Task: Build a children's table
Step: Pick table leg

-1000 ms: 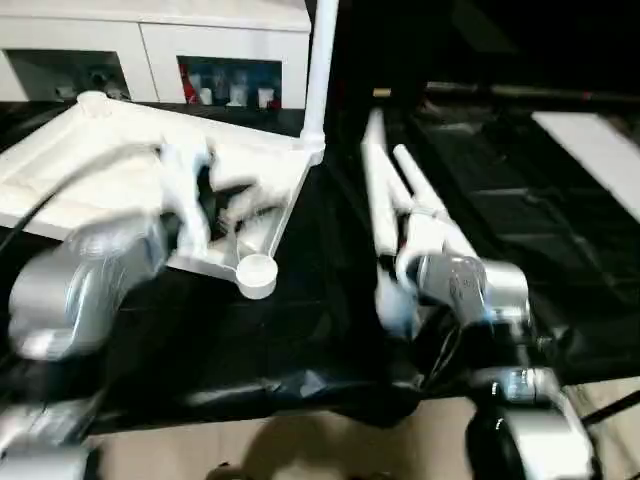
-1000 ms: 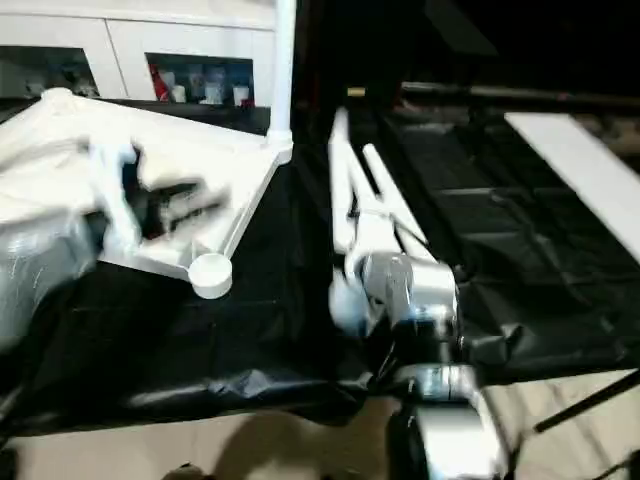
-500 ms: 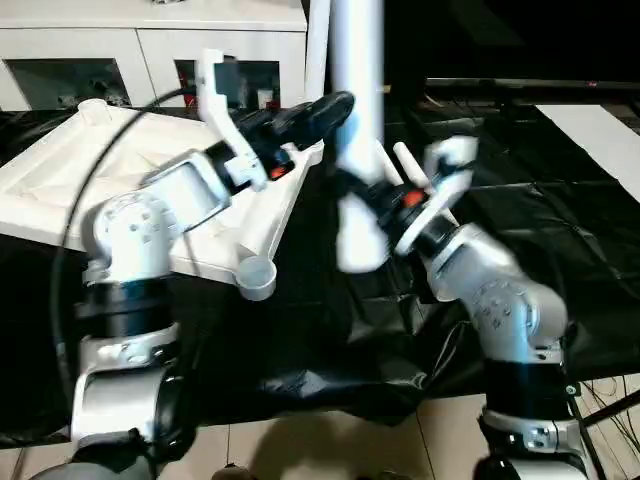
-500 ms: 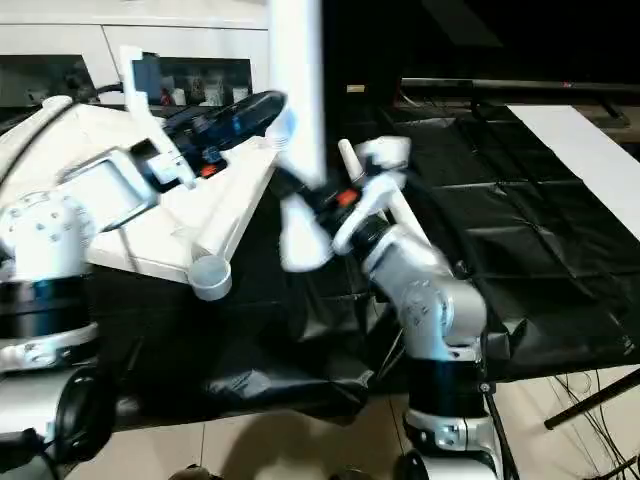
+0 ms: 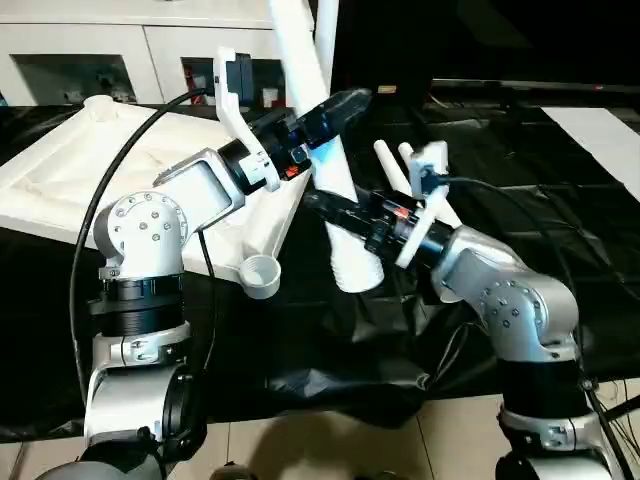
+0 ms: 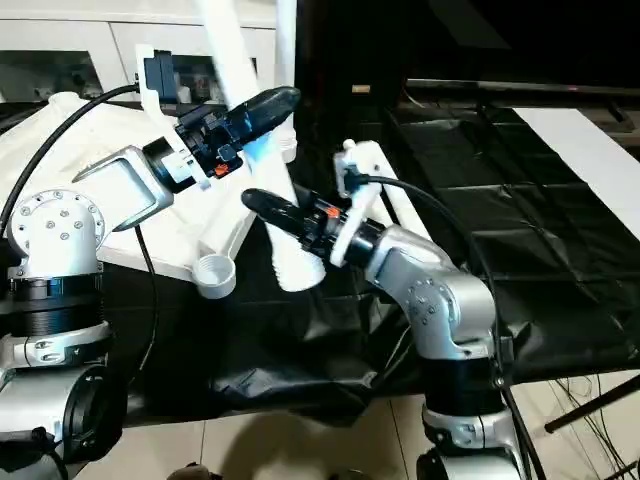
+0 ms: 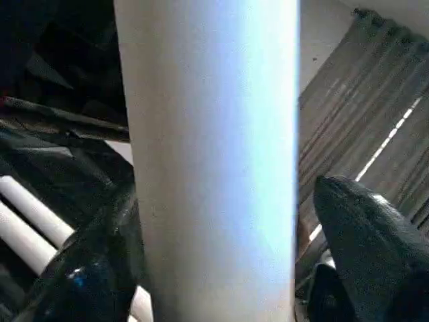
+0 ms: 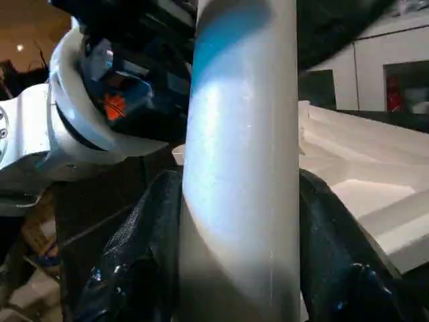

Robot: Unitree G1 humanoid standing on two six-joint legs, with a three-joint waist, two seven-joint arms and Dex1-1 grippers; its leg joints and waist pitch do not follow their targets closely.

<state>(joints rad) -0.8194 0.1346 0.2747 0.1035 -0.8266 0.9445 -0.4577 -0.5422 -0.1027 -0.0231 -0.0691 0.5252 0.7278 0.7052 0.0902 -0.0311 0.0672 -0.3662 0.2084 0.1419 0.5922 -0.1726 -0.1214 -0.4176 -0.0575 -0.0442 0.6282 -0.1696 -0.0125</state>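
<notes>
The white tabletop (image 5: 90, 170) lies underside up on the left, with an open round socket (image 5: 260, 272) at its near corner. One leg (image 5: 323, 45) stands upright in the far right corner. My right gripper (image 5: 330, 208) is shut on another leg (image 5: 350, 255), which it holds tilted above the black table; in the right wrist view both fingers (image 8: 141, 261) press on it. My left gripper (image 5: 345, 100) is open around the same leg higher up. One of its fingers (image 7: 365, 235) stands apart from the tube (image 7: 208, 168).
Two more white legs (image 5: 395, 165) lie side by side on the black cloth behind my right arm. A white glass-door cabinet (image 5: 100, 55) stands at the back. A white board (image 5: 600, 130) lies far right. The table's front edge drops to the floor (image 5: 330, 450).
My right gripper has lifted a leg off the cloth and tilted it. My left arm has swung from over the tabletop across to that leg.
</notes>
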